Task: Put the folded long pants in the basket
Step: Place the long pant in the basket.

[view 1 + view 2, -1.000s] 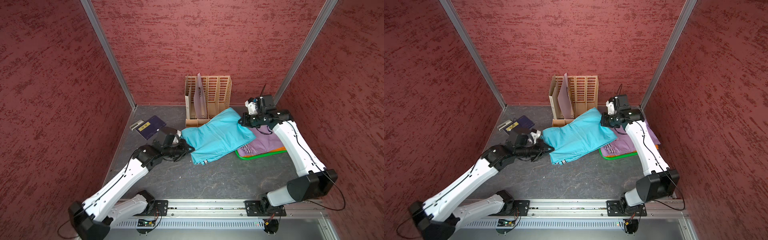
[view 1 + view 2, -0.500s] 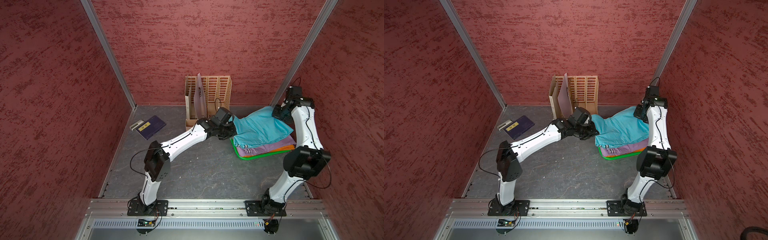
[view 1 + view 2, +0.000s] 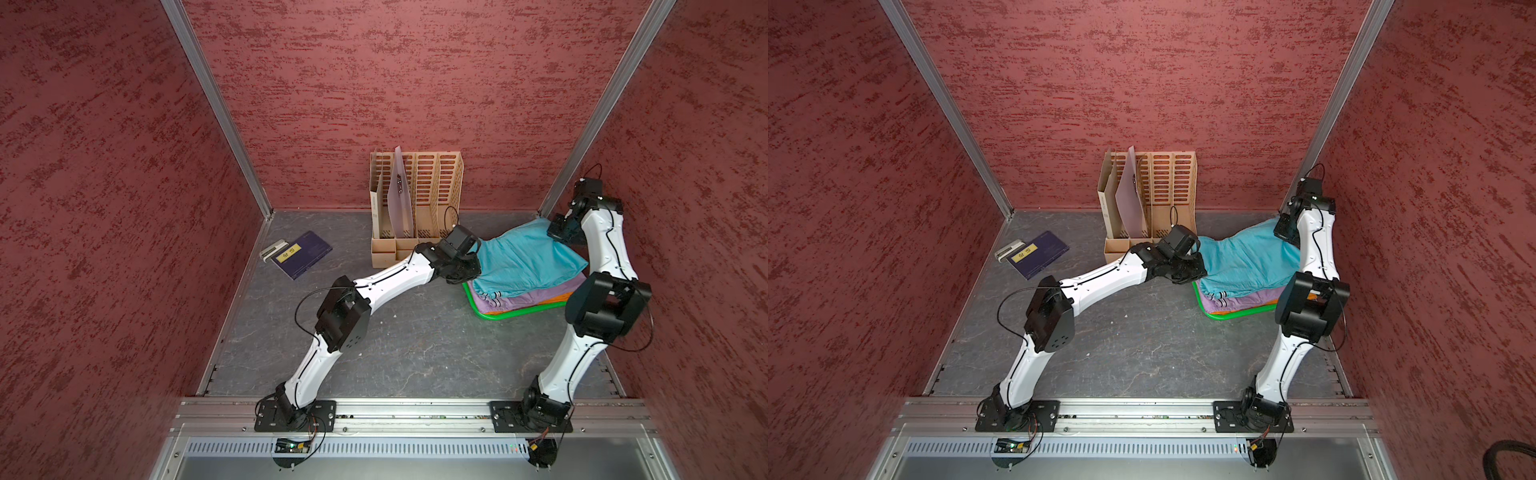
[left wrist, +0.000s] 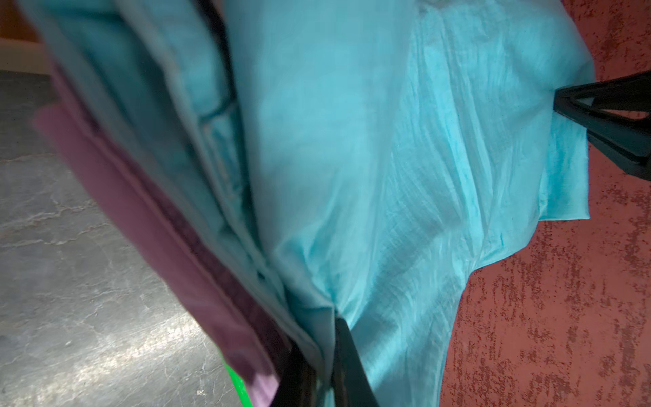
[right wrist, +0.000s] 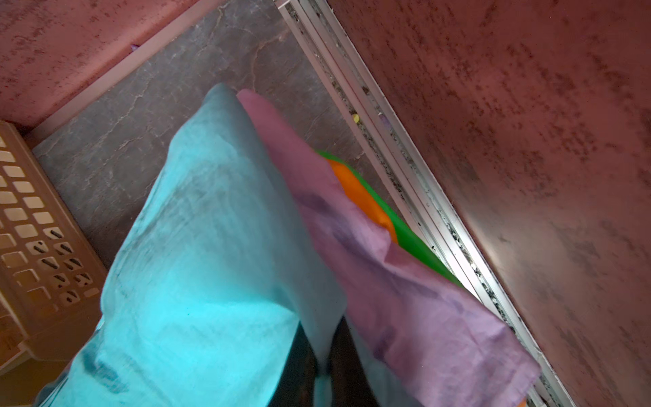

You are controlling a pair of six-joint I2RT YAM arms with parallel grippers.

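we have carried the turquoise pants (image 3: 523,259) off the counter (image 3: 415,340) onto the lilac pair (image 3: 540,294) in the basket (image 3: 519,314); left end effector (image 4: 322,338) and right end effector (image 5: 322,352) stay clamped on its edges, so letting go remains.

The turquoise pants (image 3: 524,258) lay on top of the pile, folded but rumpled, the cloth drawn into long creases between the left edge and the far right corner, which stood raised. Under them the lilac pants (image 3: 540,292) rested folded flat, with a striped waistband (image 3: 492,296) showing at the front edge. Below those only a thin strip of the orange pants (image 5: 357,195) showed. All three sat stacked in the basket (image 3: 517,314), bright green, with just its rounded front rim and one side edge visible, at the right rear of the table (image 3: 415,332)
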